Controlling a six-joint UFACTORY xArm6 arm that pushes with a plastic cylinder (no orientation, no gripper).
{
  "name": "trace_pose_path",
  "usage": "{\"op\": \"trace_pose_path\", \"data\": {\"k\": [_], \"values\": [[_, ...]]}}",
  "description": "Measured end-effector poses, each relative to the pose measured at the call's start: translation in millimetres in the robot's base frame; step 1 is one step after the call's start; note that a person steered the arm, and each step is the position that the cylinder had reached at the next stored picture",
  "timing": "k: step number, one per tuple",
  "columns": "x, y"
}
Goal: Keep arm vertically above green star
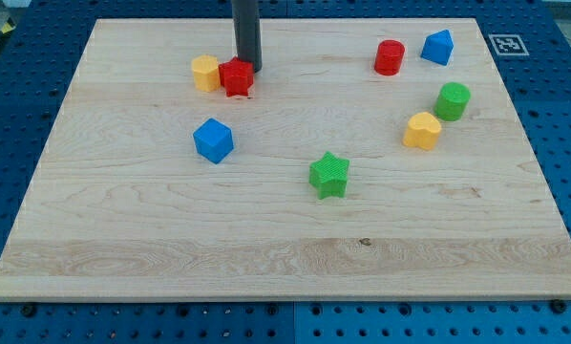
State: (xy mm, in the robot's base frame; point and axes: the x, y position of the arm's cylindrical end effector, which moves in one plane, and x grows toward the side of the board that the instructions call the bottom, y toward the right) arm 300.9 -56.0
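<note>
The green star (pixel 329 175) lies a little right of the board's middle, toward the view's bottom. My tip (pixel 248 69) is near the view's top left of centre, touching or just behind the red star (pixel 236 77). The tip is far up and left of the green star, well apart from it. A yellow hexagonal block (pixel 205 73) sits against the red star's left side.
A blue cube (pixel 213 140) lies left of centre. At the view's right are a red cylinder (pixel 389 57), a blue block (pixel 438 47), a green cylinder (pixel 452 100) and a yellow heart-like block (pixel 422 130). The wooden board (pixel 123 248) rests on a blue perforated table.
</note>
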Motion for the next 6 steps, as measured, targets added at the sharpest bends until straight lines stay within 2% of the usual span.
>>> {"op": "trace_pose_path", "data": {"k": [2, 4, 6], "values": [[0, 6], [-14, 85], [-19, 120]]}}
